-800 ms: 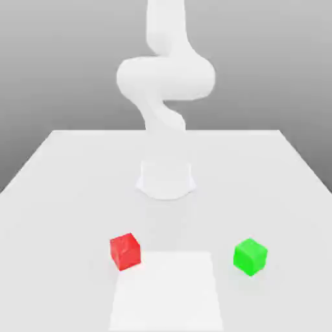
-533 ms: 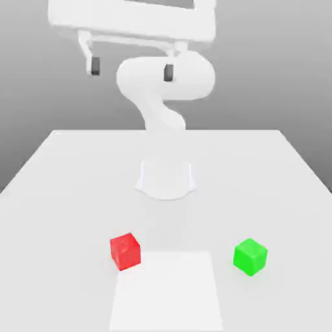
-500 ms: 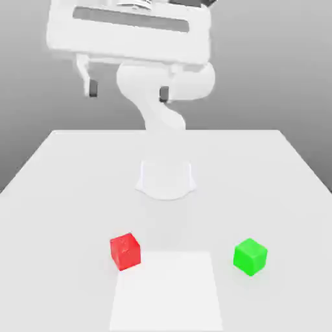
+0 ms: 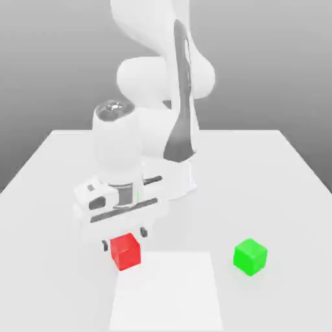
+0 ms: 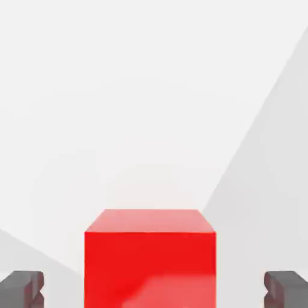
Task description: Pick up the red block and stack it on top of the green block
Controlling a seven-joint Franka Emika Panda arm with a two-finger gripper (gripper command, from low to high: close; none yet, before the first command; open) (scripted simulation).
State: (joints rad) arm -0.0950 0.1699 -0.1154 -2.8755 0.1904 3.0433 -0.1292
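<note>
"One red block (image 4: 125,251), where?"

"On the counter (image 4: 285,194), by the pale square's (image 4: 166,292) corner, between my spread, empty pincer's (image 4: 124,239) tips."

"And the green block (image 4: 250,257)?"

"On the counter too, well apart, toward the exterior view's right."

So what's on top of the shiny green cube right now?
Nothing rests on the shiny green cube; its top is bare. What lies beneath it can't be seen, since the cube itself covers that patch of the smooth white table.
</note>
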